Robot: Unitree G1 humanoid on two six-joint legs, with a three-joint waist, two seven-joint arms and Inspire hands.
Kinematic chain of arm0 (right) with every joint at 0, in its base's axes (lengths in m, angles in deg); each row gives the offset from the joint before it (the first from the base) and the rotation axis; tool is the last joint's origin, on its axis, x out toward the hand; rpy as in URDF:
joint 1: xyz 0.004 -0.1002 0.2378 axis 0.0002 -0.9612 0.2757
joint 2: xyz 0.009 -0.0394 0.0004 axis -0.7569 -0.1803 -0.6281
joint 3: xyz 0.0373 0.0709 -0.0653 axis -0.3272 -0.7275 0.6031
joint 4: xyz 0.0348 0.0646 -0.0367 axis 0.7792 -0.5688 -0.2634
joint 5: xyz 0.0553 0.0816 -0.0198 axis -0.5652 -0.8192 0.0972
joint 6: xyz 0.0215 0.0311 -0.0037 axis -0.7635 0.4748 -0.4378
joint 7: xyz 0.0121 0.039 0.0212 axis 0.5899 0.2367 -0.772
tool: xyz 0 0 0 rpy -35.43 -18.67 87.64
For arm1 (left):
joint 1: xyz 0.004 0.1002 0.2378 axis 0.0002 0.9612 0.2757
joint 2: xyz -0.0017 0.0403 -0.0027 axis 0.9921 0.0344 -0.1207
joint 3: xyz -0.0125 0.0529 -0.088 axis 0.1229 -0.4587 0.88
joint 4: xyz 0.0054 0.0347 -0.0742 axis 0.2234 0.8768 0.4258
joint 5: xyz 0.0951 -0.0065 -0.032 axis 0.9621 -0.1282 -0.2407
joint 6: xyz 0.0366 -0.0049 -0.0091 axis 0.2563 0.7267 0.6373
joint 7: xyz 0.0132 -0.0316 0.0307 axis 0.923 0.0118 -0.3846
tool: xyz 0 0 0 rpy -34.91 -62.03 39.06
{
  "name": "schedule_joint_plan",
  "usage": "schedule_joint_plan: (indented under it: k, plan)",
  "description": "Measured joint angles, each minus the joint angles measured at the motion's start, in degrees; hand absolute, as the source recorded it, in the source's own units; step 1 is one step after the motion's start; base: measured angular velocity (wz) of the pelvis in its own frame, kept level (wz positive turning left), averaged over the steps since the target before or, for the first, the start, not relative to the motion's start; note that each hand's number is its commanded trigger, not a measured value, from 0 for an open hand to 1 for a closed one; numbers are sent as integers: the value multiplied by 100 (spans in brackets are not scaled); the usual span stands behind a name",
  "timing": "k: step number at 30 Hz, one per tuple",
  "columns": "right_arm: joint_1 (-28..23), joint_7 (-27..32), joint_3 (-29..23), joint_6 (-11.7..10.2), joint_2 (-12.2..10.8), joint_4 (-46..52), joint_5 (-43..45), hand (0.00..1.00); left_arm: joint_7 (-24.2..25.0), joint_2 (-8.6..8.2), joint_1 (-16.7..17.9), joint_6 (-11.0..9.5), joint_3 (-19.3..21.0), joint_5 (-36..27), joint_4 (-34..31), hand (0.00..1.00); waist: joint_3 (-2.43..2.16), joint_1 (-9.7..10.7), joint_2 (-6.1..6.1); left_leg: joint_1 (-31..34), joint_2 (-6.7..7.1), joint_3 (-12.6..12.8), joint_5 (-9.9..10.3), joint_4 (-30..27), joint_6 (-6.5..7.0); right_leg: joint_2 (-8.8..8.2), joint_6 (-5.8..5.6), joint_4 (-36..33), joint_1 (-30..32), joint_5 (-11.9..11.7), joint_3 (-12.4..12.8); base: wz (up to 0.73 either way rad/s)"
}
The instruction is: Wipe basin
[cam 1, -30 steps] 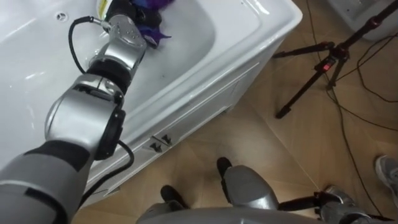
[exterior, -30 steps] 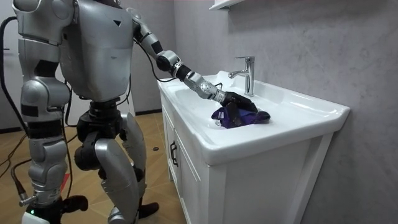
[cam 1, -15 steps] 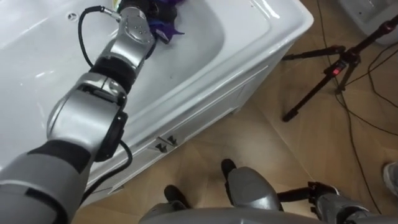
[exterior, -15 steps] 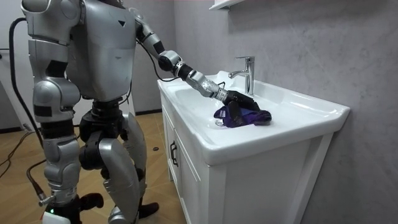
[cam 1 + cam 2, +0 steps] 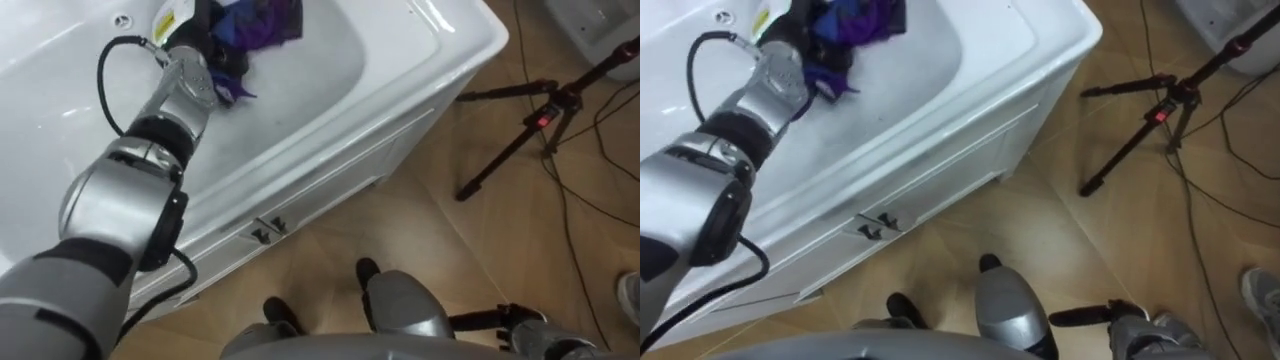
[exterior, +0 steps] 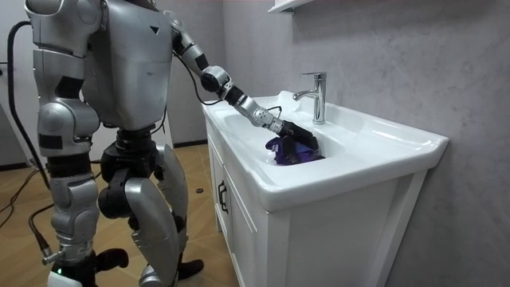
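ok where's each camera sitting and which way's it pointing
Left eye view: on the head, looking down at the basin and floor; left arm, left hand on the purple cloth, legs.
Right eye view: beside it, same downward look, same body parts.
Room view: standing off in the room, facing the basin side-on; whole robot.
Shared: all show hand, cloth, basin.

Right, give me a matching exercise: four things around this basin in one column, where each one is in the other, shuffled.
1. purple cloth
2. faucet
3. tripod
4. cabinet handles

A. on the wooden floor beside the cabinet
B. on the cabinet's front
C. in the basin, under the left hand
D. upright on the basin's rim

Pairs: 1-C, 2-D, 3-A, 4-B.
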State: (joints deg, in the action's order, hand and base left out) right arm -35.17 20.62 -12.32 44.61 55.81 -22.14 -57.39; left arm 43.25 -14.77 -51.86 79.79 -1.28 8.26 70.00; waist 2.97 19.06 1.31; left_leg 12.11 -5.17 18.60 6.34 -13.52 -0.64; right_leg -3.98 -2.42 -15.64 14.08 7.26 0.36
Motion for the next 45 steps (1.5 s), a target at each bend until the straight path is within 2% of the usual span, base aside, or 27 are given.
schedule_joint_plan:
  k: [1,3,5,6,7,9,11,13,15,17,19,22,24,26,28,30,31,34,36,37,38,40,41,43,45]
  plan:
    - [6,23,-1,3,8,18,-4,0,-15,3,159,-25,66,181,-4,100,-16,-114,-20,-48,0,14,1,3,-6,-3,10,-29,-25,20,1,0]
    - [-39,38,-73,4,8,31,-17,0,-95,22,391,-46,167,400,8,100,-38,-199,-33,-137,-2,1,-3,11,-17,-6,19,-20,-116,58,-33,4]
    - [-71,25,-263,3,-12,27,-1,0,-118,114,672,-76,407,591,76,100,-125,-252,-63,-208,4,-17,-21,72,-47,-8,40,-43,-159,116,-67,7]
    - [-108,-9,-361,0,-21,33,-4,0,-131,177,823,-158,606,665,71,100,-168,-321,-104,-263,-5,-24,-32,85,-64,-9,59,-55,-201,136,-101,0]
    - [-168,-34,-447,0,-6,19,0,0,-130,204,941,-187,708,692,70,100,-237,-405,-140,-294,-10,-37,-38,88,-75,0,66,-73,-227,162,-102,4]
    - [-239,-34,-607,3,36,18,-19,0,-129,203,1046,-191,824,802,54,100,-291,-509,-160,-341,-15,-66,-39,86,-81,6,77,-81,-278,178,-123,7]
    - [-268,-12,-708,14,72,7,-35,0,-185,209,1128,-189,841,862,57,100,-308,-541,-134,-385,-28,-110,-27,87,-100,13,78,-3,-366,170,-189,8]
    - [-316,1,-991,12,79,-82,8,0,-263,257,1316,-190,1057,1018,59,100,-317,-594,-92,-495,-47,-130,-4,118,-134,37,89,52,-513,161,-206,2]
    - [-490,16,-1067,19,106,-82,11,0,-303,293,1428,-190,1327,1192,64,100,-344,-771,-62,-579,-56,-138,6,201,-162,61,105,85,-583,158,-209,-2]
    - [-613,61,-1162,112,134,-77,22,0,-372,409,1529,-191,1474,1360,55,100,-368,-902,-27,-590,-68,-155,-2,222,-178,80,121,90,-587,165,-220,0]
    - [-706,103,-1336,207,148,-74,75,0,-389,615,1613,-192,1535,1530,31,100,-401,-1052,44,-619,-108,-138,3,223,-208,116,153,112,-613,154,-220,-6]
    - [-735,156,-1525,189,231,-67,208,0,-366,689,1878,-192,1540,1568,-160,100,-390,-1061,124,-705,-122,-145,5,226,-216,133,175,185,-721,155,-219,-2]
    - [-732,181,-1530,181,258,-47,207,0,-328,689,1962,-192,1542,1568,-247,100,-412,-1101,190,-748,-129,-144,13,228,-230,143,178,199,-765,156,-199,-6]
    - [-758,190,-1656,178,265,50,192,0,-283,690,2114,-192,1572,1567,-459,100,-412,-1139,214,-789,-133,-152,16,228,-234,153,186,238,-829,162,-192,-2]
    - [-780,240,-1942,167,286,91,208,0,-228,691,2403,-243,1734,1616,-843,100,-404,-1148,299,-785,-134,-179,16,226,-234,156,190,297,-873,159,-207,2]
    - [-829,270,-2132,154,305,139,206,0,-199,707,2540,-243,1771,1617,-1077,100,-426,-1168,371,-790,-130,-266,16,221,-234,163,197,312,-920,157,-216,3]
    - [-851,303,-2199,161,314,179,203,0,-181,727,2640,-243,1819,1618,-1261,100,-420,-1210,428,-792,-131,-341,16,222,-234,173,205,314,-927,157,-216,0]
    - [-951,321,-2245,132,367,299,203,0,-155,749,2675,-242,1837,1617,-1426,100,-421,-1380,590,-805,-137,-437,16,233,-234,186,219,307,-927,157,-216,-1]
    - [-987,321,-2236,123,375,402,202,0,-124,774,2697,-233,1837,1669,-1511,100,-423,-1461,635,-835,-138,-501,14,255,-238,195,227,308,-951,162,-224,0]
    - [-988,318,-2234,121,372,434,201,0,-81,809,2760,-233,1837,1768,-1620,100,-405,-1465,614,-865,-137,-556,12,276,-240,201,244,313,-1001,174,-249,5]
    - [-988,318,-2234,117,372,446,201,0,-61,831,2813,-232,1837,1803,-1721,100,-415,-1466,624,-879,-135,-594,12,271,-241,201,251,314,-1018,183,-262,12]
    - [-1016,316,-2234,40,376,519,199,0,-42,918,2976,-228,1838,1850,-2114,100,-386,-1484,574,-872,-138,-642,13,264,-243,202,262,316,-1031,198,-325,14]
    - [-1028,316,-2234,1,377,526,201,0,-32,936,2989,-222,1838,1861,-2163,100,-386,-1483,564,-873,-139,-645,14,264,-245,201,262,322,-1041,198,-343,15]
    - [-1086,309,-2232,-54,375,541,197,0,57,984,3039,-176,1839,1896,-2305,100,-392,-1477,538,-912,-147,-689,49,241,-305,204,260,402,-1160,198,-409,13]
    - [-1125,311,-2196,-53,362,538,111,0,83,985,3049,-174,1834,1909,-2369,100,-373,-1462,505,-943,-145,-724,77,233,-345,204,238,411,-1221,216,-440,15]
